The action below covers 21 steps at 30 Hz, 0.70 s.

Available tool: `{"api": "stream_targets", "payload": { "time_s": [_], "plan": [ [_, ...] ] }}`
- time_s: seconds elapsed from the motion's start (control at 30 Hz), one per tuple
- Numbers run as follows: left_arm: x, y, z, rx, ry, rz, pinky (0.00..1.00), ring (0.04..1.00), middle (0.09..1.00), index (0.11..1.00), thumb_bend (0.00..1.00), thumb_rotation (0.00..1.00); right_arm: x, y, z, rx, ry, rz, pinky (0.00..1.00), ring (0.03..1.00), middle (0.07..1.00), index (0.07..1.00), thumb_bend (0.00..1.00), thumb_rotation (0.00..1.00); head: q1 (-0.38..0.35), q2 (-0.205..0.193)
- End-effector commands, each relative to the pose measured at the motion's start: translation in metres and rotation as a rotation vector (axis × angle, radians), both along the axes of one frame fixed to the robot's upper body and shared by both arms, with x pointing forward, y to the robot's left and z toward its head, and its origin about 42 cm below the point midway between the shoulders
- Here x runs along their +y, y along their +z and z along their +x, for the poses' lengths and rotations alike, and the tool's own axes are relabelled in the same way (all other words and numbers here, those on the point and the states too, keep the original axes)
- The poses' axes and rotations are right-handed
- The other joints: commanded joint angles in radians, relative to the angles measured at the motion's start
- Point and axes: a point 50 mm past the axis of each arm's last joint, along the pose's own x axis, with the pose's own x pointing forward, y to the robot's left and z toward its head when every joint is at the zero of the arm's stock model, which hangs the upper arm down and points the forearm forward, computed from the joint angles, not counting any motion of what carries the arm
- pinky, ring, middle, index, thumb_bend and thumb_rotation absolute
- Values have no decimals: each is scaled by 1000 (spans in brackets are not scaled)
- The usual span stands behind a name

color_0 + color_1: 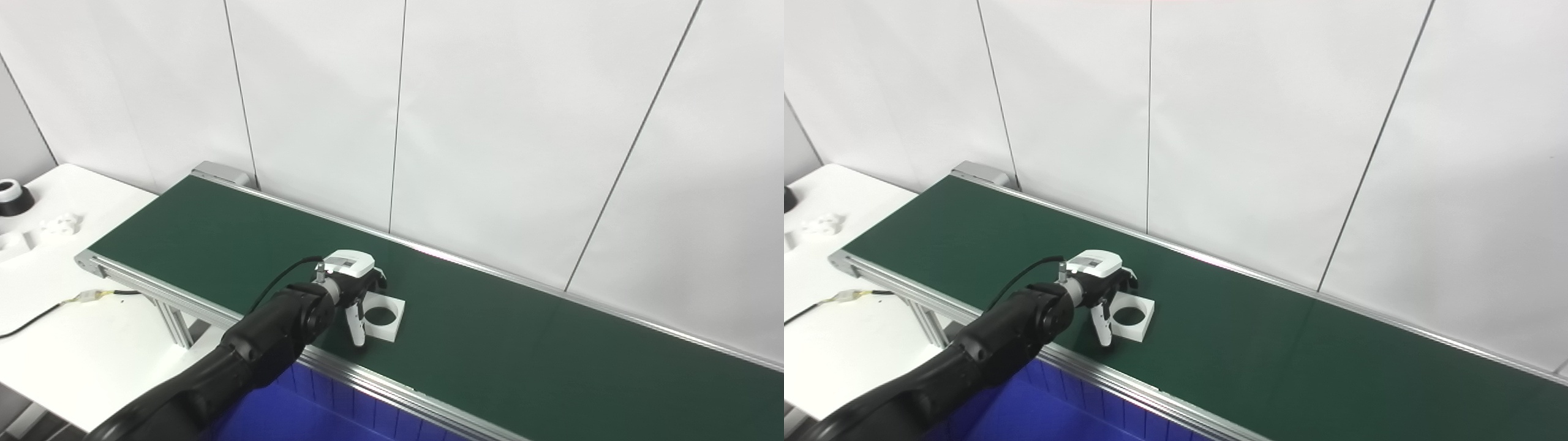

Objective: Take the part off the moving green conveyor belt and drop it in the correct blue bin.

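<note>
Looking at white square part [384, 316] with round hole, flat on green conveyor belt [490, 331], near front rail. Left robot hand [358, 294] at its 9 o'clock, fingers apart, touching but not clamped yet. Probably light, stiff, slick plastic; pinch opposite outer edges. Blue bin [294, 410] at 6 o'clock.

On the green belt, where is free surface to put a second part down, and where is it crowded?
The conveyor belt is bare to the right of the white square part, up to the picture edge, and also from the left hand to the belt's left end. It is crowded only at the part, where the hand's fingers reach down beside it.
</note>
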Motion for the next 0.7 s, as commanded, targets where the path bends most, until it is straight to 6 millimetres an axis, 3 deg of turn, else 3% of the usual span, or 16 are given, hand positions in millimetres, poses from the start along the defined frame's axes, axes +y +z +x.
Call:
{"api": "stream_targets", "payload": {
  "time_s": [0.0,0.13,0.23,0.27,0.4,0.67],
  "plan": [
    [-4,1,1,30,-57,23,774,767,758,724,959,132,4,12,2,-80,15,31,618,702,755,803,639,461,-1,7],
    [-7,-4,-3,55,-94,28,728,731,726,708,973,121,3,12,3,-89,17,31,618,701,757,815,632,465,-2,9],
    [-9,-8,-6,38,-105,14,657,652,664,661,922,54,3,13,3,-90,18,32,616,703,759,822,622,451,-4,11],
    [-9,-9,-6,28,-107,1,667,615,622,572,715,48,3,13,3,-91,18,31,614,702,759,823,617,445,-3,11],
    [-8,-11,-7,-12,-127,-40,758,613,545,456,535,5,2,12,4,-92,16,31,613,700,757,823,615,435,-3,11],
    [-9,-5,-6,-39,-144,-60,738,594,536,446,519,0,2,12,3,-88,20,32,616,706,763,827,617,443,-7,13]
  ]
}}
